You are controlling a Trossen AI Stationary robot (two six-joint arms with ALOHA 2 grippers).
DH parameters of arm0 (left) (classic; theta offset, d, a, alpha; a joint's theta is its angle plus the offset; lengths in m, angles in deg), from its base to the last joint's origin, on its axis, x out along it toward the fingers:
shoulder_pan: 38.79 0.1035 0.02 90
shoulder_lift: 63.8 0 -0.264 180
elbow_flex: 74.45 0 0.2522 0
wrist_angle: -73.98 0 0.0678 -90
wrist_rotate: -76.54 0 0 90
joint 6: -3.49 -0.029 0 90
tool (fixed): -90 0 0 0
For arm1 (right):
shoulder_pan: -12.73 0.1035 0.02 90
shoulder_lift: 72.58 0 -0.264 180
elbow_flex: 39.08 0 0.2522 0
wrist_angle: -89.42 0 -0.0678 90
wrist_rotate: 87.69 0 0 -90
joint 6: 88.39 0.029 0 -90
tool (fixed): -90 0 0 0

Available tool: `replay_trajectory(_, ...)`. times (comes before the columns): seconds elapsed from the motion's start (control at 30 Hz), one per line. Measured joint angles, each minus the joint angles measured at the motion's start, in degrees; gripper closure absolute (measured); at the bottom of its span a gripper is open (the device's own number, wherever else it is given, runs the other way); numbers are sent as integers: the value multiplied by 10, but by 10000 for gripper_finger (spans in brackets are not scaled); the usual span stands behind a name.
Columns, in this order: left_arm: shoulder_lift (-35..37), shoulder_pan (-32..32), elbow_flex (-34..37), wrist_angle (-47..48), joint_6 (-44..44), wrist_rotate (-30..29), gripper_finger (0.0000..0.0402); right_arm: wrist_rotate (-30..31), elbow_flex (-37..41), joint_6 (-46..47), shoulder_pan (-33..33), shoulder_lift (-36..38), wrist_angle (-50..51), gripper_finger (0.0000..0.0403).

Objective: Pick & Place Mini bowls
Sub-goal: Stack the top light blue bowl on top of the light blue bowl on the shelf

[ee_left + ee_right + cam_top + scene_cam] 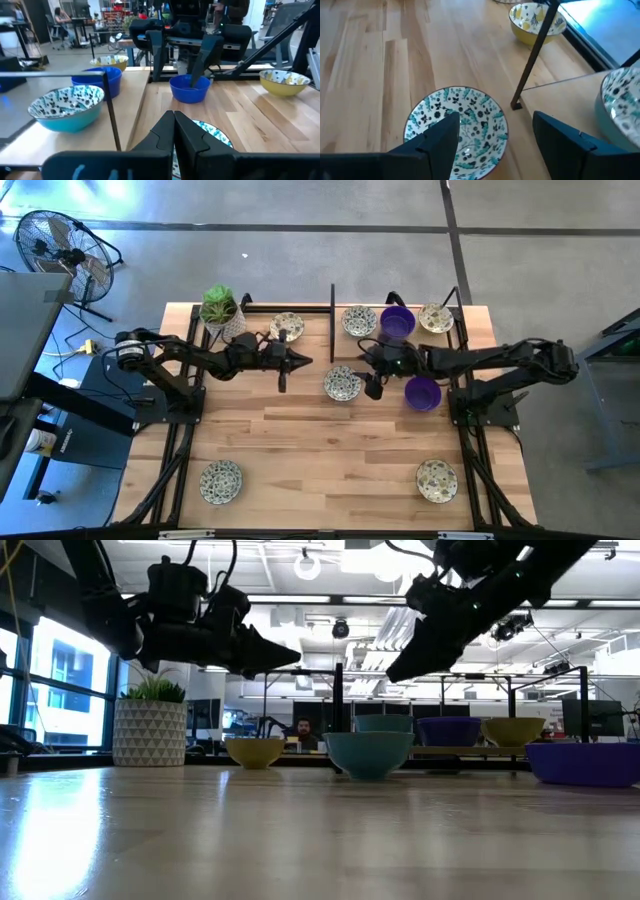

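Beside patterned bowl (342, 384), open right pincer (372, 388).

Speckled floral mini bowls (342, 383) and glossy purple ones (422, 392), upright, scattered over the table.

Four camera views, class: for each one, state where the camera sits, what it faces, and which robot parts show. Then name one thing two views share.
High: overhead, looking straight down on the table; both arms show.
Low: at tabletop height, facing the room; both arms overhead.
Left wrist: on the left arm; shut left gripper in front, right arm beyond.
Right wrist: on the right arm; open right gripper above the patterned bowl.
Shared: that bowl shows in high and right wrist views.
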Motion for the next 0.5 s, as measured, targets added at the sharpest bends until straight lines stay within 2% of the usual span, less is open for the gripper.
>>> replay_trajectory(0.27,0,0,0,-3,-19,-9,401,-10,-40,-73,0,-38,54,166)
replay_trajectory(0.5,0,0,0,-6,-48,-21,401,-37,-70,-26,-4,-86,57,166)
